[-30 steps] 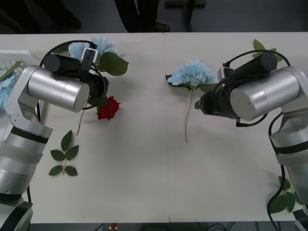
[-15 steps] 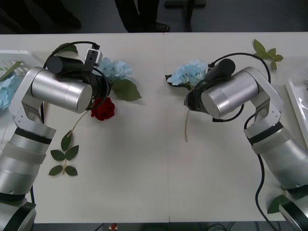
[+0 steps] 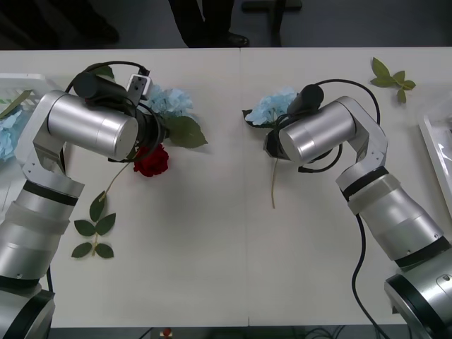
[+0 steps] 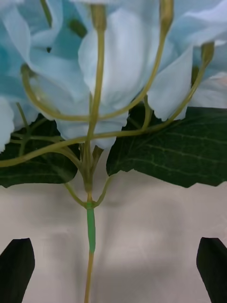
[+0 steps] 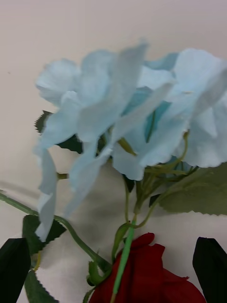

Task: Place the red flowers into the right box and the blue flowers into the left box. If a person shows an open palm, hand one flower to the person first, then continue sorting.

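Overhead, a white table [image 3: 212, 268] carries scattered artificial flowers, with both robot arms reaching over it; the left gripper [image 5: 113, 270] hangs above a pale sky-blue flower [image 3: 169, 101] on the table's left half, its two dark fingertips [image 5: 14, 270] set wide apart at the corners of the left wrist view and closed on nothing; this blue flower [image 5: 132, 123] is a loose cluster of thin, papery petals with dark green serrated leaves beneath and a slim green stem running down between the fingers; a deep red rose [image 3: 152, 160] lies just beside it, its bloom [image 5: 146, 274] touching the blue flower's stem, its own long stem trailing toward a loose sprig of green leaves [image 3: 94, 229]; the right gripper [image 4: 113, 270] hovers over a second blue flower [image 3: 272, 107] near the table's middle, fingers [image 4: 213, 270] likewise spread wide, with the flower's thin stem [image 4: 91, 227] lying on the table midway between them, untouched; this cluster [image 4: 113, 61] shows pale petals on curving yellow-green stalks over two broad, veined dark leaves; at the far left, a white slotted tray [image 3: 25, 86] holds more blue petals; a white tray rim [image 3: 432, 152] shows at the far right; another leaf sprig [image 3: 390, 75] lies near the table's far right corner.
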Controlling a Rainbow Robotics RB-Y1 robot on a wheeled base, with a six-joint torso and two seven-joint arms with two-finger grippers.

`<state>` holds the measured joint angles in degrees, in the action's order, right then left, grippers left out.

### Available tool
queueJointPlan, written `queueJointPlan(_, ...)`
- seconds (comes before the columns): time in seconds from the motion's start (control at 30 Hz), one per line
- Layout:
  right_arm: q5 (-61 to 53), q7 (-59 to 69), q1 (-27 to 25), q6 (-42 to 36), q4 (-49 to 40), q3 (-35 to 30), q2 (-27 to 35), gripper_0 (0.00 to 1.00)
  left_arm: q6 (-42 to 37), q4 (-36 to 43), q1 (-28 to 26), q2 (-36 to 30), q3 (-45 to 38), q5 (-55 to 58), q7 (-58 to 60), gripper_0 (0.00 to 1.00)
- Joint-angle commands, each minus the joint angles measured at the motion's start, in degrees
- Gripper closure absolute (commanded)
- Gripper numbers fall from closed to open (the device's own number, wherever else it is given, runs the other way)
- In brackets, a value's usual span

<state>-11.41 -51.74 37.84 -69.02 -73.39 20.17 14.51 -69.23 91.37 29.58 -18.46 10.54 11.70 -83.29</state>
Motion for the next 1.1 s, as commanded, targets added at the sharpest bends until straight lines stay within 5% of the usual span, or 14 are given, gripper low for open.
queueJointPlan(0.03,1.13,2.43,1.45,0.73,0.18,2.24,-0.27,0.00,0.77,-0.23,2.68,0.70,2.03,-0.62,1.72,0.00)
queueJointPlan(0.37,1.75,2.52,1.45,0.90,1.50,2.95,-0.80,0.01,6.57,-6.12,4.08,1.67,2.03,-0.80,0.67,0.00)
queueJointPlan(0.43,1.75,2.52,1.45,0.99,1.76,2.95,-0.89,0.19,8.94,-7.87,4.08,1.76,2.03,-1.15,0.32,0.02)
queueJointPlan(0.57,1.75,2.52,1.45,2.31,2.55,3.21,-0.89,0.79,10.08,-9.28,4.08,1.76,2.03,-1.24,-0.21,0.46)
queueJointPlan(0.7,1.83,2.52,1.45,2.93,2.90,3.21,-0.89,0.98,10.26,-9.54,4.08,2.02,2.12,-1.33,-0.39,0.99)
queueJointPlan(1.1,1.66,1.38,1.54,1.87,0.36,2.77,1.22,1.00,10.08,-9.63,4.08,2.11,2.12,-1.24,-0.03,1.00)
